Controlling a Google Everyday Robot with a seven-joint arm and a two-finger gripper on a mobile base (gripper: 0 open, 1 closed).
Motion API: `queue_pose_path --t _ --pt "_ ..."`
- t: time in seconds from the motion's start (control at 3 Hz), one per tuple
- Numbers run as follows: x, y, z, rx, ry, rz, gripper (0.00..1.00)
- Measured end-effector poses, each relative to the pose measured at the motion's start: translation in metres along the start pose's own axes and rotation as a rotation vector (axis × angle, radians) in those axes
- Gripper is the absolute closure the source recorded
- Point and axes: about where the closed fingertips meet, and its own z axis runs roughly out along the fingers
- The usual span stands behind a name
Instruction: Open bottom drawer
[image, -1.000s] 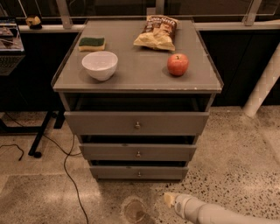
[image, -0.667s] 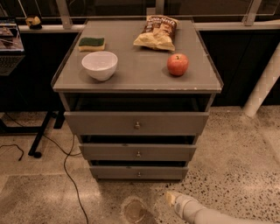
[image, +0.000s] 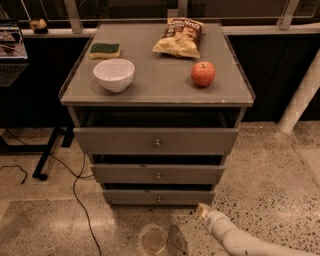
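Note:
The grey cabinet (image: 80, 97) has three drawer fronts. The bottom drawer (image: 130, 197) is the narrowest, lowest one, with a small round metal knob (image: 159, 199) at its centre. Its front stands nearly flush under the middle drawer (image: 125, 174). My gripper (image: 202, 211) comes in from the bottom right on a white arm, low near the floor. Its tip is just below and right of the bottom drawer's right end, apart from the knob.
On the cabinet top are a white bowl (image: 114, 75), a green sponge (image: 105, 49), a chip bag (image: 180, 37) and a red apple (image: 203, 73). The top drawer (image: 110, 141) juts forward. A black cable (image: 75, 192) runs over the floor at left. A white pillar (image: 302, 95) stands at right.
My gripper and arm have moved forward and slightly down, closer to the bottom drawer's right end. The drawers have not moved.

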Motion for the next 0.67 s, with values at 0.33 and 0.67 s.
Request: queue_pose_path --t 0.33,0.67 --pt "0.0 0.0 0.0 0.0 0.0 0.0 1.0" --pt "-0.007 0.002 0.015 -0.019 -0.042 -0.015 1.0"
